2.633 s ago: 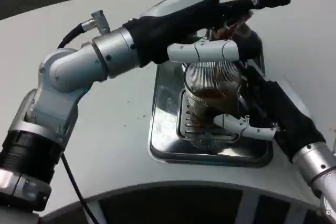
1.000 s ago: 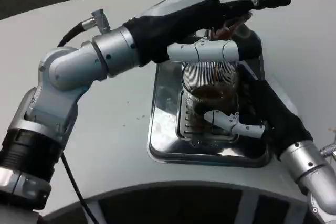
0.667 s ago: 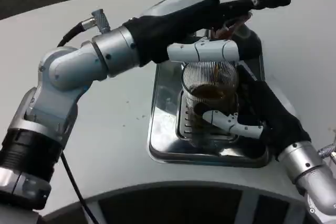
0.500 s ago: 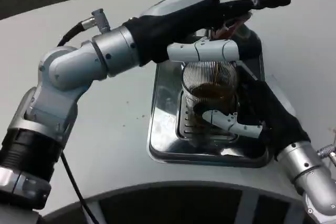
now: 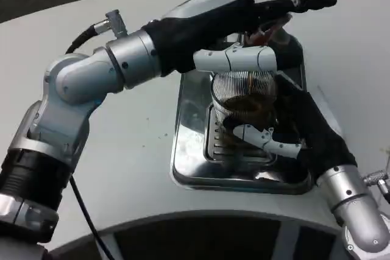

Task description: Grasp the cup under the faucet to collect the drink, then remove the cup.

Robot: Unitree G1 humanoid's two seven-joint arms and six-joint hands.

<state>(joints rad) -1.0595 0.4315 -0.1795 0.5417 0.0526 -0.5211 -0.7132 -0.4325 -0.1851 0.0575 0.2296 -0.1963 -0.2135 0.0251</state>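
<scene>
Fingers (image 5: 263, 139) of the right hand (image 5: 304, 135) wrap the cup (image 5: 242, 105).

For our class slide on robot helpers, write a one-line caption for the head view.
Right robot hand grips the ribbed glass cup of brown drink on the steel drip tray; left robot hand reaches the dispenser above.

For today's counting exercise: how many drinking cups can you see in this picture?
1. A clear ribbed glass cup with brown drink stands on the silver metal drip tray, held by the right hand. The left hand reaches above it; other cups may be hidden.
</scene>
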